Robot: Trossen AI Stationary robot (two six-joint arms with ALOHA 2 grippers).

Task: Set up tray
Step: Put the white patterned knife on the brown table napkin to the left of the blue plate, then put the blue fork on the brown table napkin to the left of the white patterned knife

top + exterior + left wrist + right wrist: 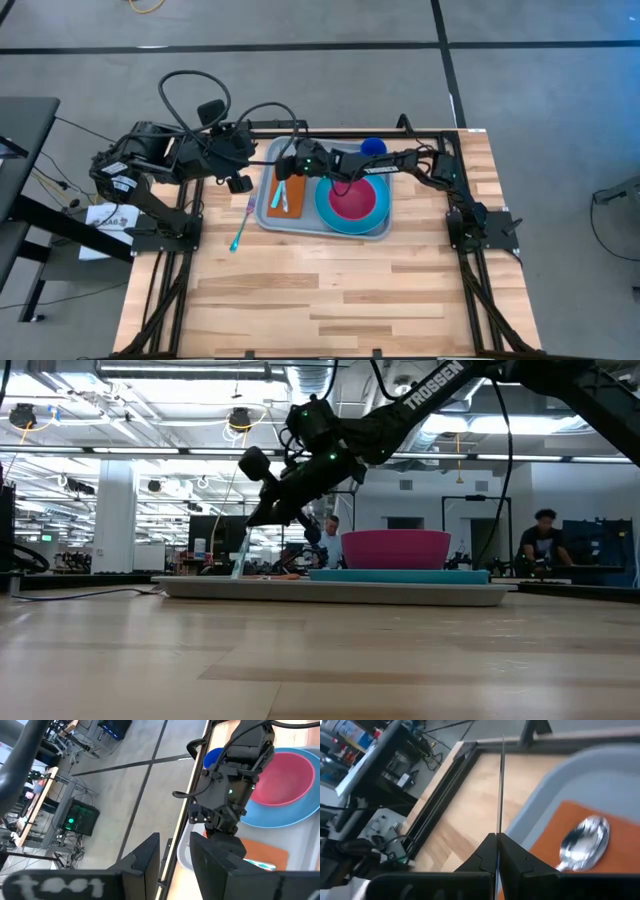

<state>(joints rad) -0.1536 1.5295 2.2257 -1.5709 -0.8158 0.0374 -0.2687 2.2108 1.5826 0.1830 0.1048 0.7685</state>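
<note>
Over the tray, right fingers clamp what seems a knife; left fingers apart.

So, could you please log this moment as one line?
right pincer: shut on thin metal utensil | over napkin end of tray | spoon: on napkin | left pincer: open, waiting beside tray

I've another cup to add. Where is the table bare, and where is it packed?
Bare: the wide wood nearer than the tray, and between tray and right arm base. Crowded: the tray, holding plate, bowl, napkin, with the right gripper over it.
</note>
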